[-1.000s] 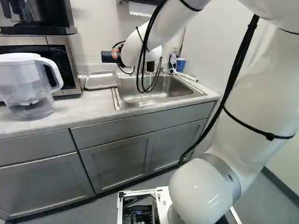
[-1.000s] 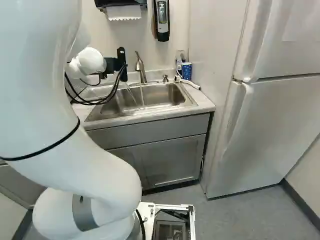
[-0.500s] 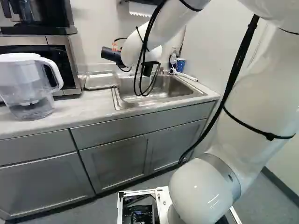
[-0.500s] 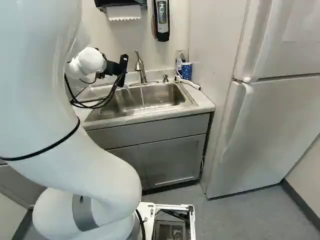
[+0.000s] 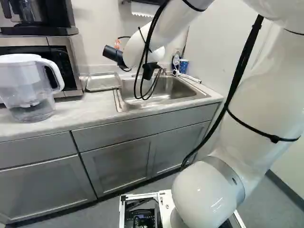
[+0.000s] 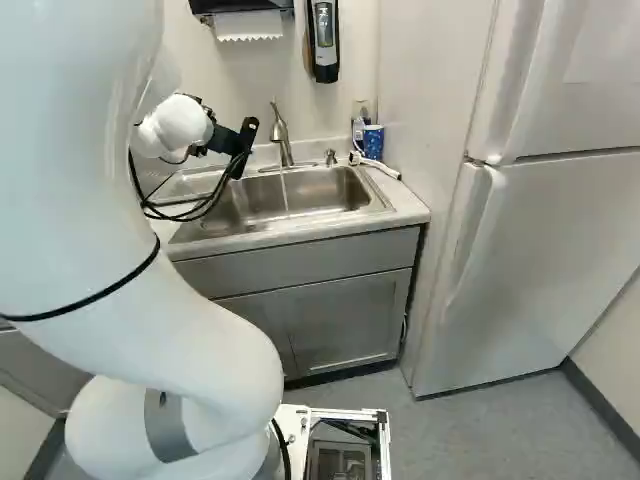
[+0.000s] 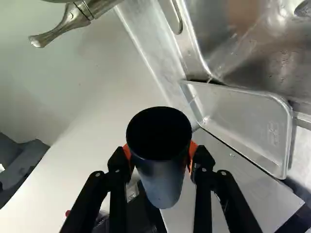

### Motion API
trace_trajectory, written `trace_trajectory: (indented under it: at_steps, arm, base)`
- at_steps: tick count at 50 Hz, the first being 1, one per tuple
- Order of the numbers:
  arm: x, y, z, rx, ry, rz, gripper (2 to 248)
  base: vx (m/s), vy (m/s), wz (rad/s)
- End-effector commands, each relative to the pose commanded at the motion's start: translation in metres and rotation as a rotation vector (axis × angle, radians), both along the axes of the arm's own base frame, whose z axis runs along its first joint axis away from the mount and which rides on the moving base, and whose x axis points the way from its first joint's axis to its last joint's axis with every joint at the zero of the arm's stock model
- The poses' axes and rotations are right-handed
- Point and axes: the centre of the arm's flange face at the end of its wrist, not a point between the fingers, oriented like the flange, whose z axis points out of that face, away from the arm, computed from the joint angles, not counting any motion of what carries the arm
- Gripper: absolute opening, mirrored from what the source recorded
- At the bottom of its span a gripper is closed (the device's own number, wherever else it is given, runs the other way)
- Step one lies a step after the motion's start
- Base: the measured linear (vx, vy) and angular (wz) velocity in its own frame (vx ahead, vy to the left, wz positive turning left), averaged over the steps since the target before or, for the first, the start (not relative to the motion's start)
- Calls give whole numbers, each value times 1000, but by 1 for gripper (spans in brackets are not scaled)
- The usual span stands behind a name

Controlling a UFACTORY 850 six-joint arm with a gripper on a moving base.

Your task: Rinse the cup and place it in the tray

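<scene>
Clasping the dark, tilted cup (image 5: 111, 53) between orange pads (image 7: 192, 149), the tool (image 5: 118, 50) hung; the left base view showed the tray (image 5: 102, 82) near the cup's six o'clock.

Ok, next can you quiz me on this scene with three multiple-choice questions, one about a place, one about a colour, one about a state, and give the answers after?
1. Where is the tray?
A) On the microwave
B) Beside the sink
C) On the floor

2. What colour are the pads on the end effector?
A) Green
B) White
C) Orange

3. The faucet is:
A) Running
B) Off
C) Wrapped in a towel

1 B: the left base view shows it on the counter side of the basin.
2 C: orange shows on both sides of the cup.
3 A: a thin stream falls into the sink.
</scene>
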Motion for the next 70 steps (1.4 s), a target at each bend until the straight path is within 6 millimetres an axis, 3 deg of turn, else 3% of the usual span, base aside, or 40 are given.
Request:
trace_trajectory:
  at_steps: [26,70]
  arm:
    - [0,0,0,-15,-8,4,124]
    - [0,0,0,-399,-205,117,124]
  base:
    - [0,0,0]
    - [0,0,0]
